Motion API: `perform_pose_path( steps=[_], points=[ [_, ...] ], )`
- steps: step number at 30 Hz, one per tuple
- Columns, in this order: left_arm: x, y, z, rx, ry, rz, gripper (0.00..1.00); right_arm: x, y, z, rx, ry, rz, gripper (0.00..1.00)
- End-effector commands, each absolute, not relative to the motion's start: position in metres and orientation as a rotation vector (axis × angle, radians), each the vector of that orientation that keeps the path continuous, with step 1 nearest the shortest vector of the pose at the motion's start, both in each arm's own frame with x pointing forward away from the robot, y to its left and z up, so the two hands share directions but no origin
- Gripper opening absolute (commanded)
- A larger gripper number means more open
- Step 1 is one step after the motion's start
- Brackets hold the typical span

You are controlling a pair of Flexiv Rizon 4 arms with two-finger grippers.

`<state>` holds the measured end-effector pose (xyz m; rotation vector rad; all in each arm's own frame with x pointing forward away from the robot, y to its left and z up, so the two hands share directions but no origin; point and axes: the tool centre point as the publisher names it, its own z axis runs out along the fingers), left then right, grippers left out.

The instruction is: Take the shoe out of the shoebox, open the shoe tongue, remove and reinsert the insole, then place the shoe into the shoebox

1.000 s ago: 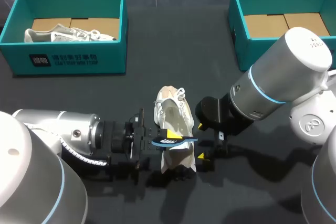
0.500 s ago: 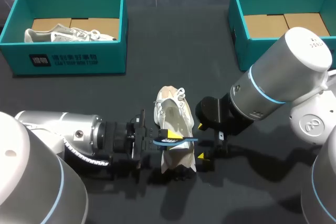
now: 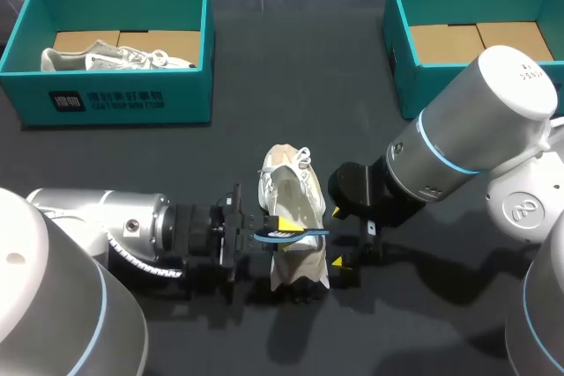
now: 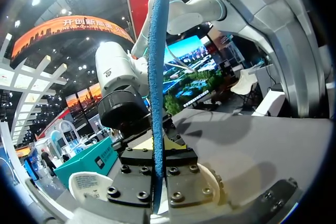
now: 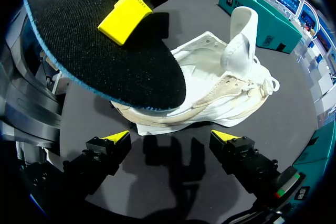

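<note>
Two claws over my dark worktop: left claw pinches the blue-edged insole above the white shoe, right claw gapes empty beside it; teal shoebox bears white print.

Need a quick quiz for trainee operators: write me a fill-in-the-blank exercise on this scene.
1. The left gripper is shut on the ___.
2. The right gripper has its fingers ___.
3. The white shoe between the grippers rests on the ___, not in a box.
4. A second shoe lies in the ___ shoebox.
Missing words: insole; open; table; left.
</note>
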<state>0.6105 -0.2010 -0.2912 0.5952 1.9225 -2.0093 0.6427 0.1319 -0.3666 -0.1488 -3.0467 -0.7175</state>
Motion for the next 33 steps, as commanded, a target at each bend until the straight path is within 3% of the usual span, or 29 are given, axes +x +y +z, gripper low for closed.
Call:
perform_pose_path(
  steps=[1, 33],
  points=[
    [0.613, -0.202, -0.296, 0.593, 1.911, -2.014, 0.0, 0.641, 0.132, -0.367, -0.151, -3.051, -0.717, 1.0],
    [0.637, -0.198, -0.324, 0.595, 1.905, -1.956, 0.0, 0.641, 0.132, -0.367, -0.151, -3.051, -0.717, 1.0]
  ],
)
